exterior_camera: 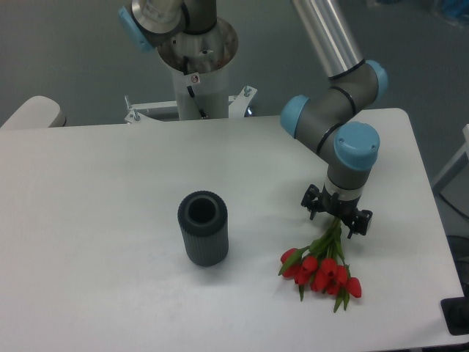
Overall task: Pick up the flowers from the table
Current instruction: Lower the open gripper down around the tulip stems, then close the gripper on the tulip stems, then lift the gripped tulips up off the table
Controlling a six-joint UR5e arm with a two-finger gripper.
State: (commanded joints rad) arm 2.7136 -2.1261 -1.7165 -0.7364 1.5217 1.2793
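Right of the dark grey ribbed cylinder vase (pixel 203 238), the bunch of red tulips (pixel 321 268) lies on the white matte bench (pixel 95 191). Over its stems sits the black end effector (pixel 335 218), open and not clamped on them.

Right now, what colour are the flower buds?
Red, on green stems; the flowers show clearly in the fixed camera view, lying on the white table.

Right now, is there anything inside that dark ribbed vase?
The vase stands upright on the table, and its open mouth shows only a dark hollow. Its bottom is hidden in shadow. The tulips lie outside it, to its right.
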